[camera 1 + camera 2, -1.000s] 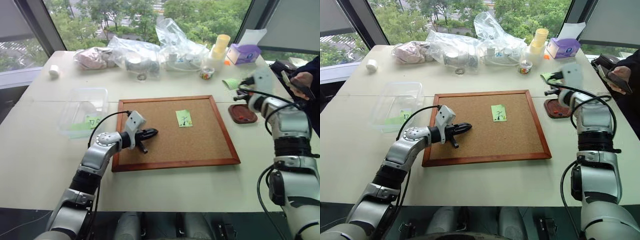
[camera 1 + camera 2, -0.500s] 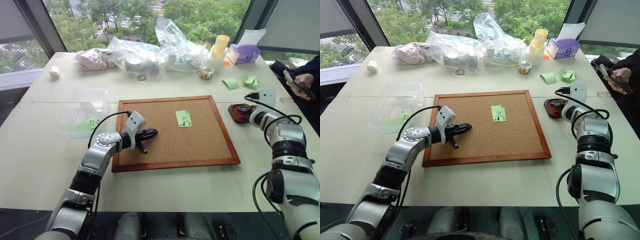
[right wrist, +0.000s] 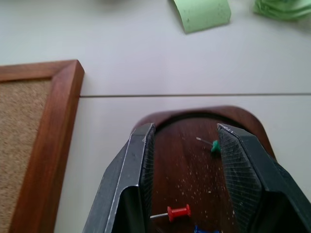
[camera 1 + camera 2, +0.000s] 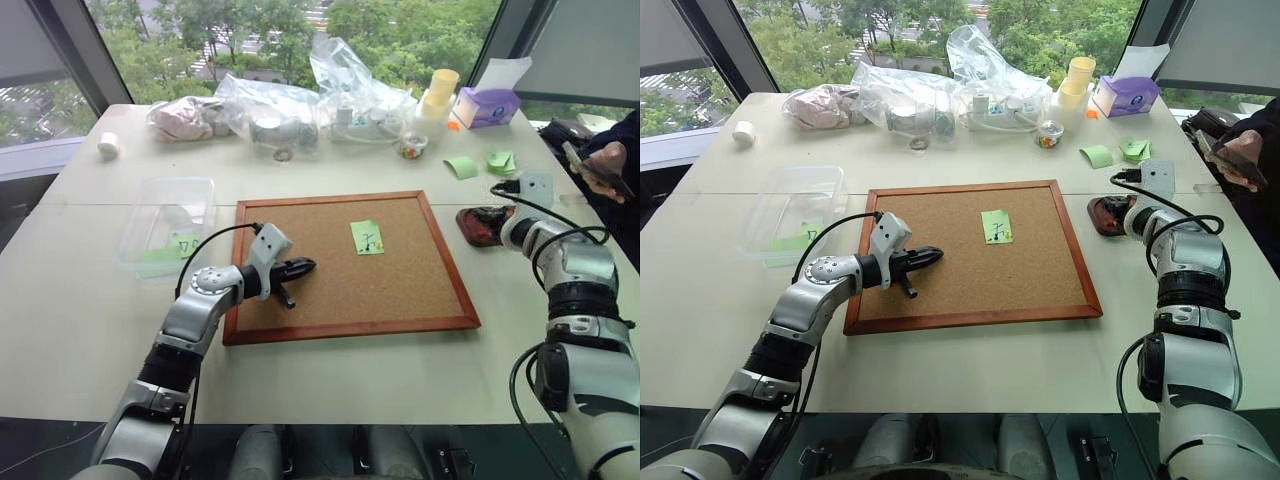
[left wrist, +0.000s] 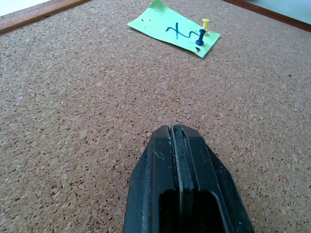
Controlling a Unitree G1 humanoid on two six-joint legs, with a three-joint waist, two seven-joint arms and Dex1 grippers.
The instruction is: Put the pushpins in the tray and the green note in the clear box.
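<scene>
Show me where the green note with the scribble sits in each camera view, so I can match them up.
Left eye view: green note on the cork board, right of centre, towards the far edge.
Right eye view: same spot, upper middle of the board.
Left wrist view: ahead of the shut left end effector, with a blue pushpin and a yellow pushpin stuck in it.
Right wrist view: not in it.
Shared landmark: the board's wooden frame.

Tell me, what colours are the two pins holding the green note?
Blue and yellow; the left wrist view shows them best.
</scene>
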